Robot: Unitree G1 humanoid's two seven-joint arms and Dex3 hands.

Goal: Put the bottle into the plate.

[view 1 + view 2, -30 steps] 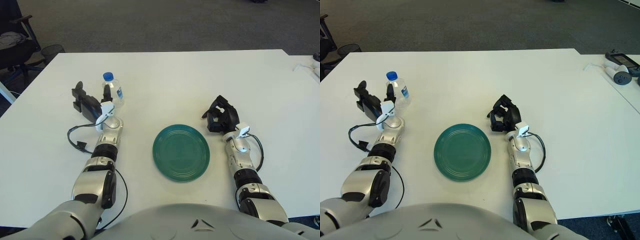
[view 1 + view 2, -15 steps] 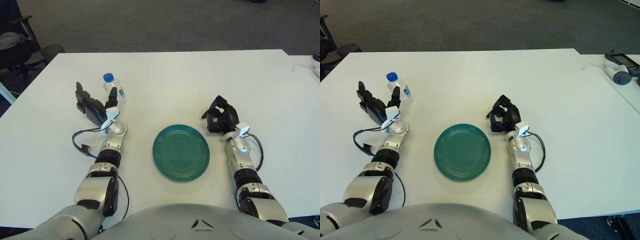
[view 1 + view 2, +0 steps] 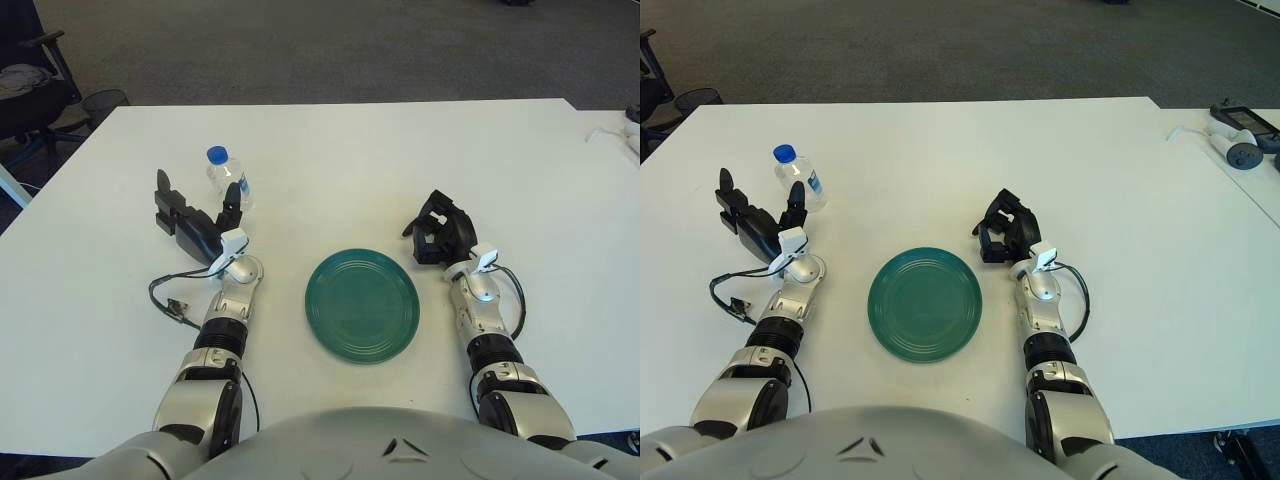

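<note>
Standing on a white table (image 3: pixel 330 150), bottle (image 3: pixel 226 177) beside the unclenched, empty left hand (image 3: pixel 195 222).

Left hand (image 3: pixel 762 222) spread just beside upright bottle (image 3: pixel 800 180), plate (image 3: pixel 925 304) apart.

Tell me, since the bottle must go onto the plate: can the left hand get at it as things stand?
Probably yes: the left hand is open just before the upright bottle, with nothing between them.

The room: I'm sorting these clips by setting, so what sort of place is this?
Probably an office or lab: a big white table on grey carpet, with an office chair and a wire wastebasket beside it.
</note>
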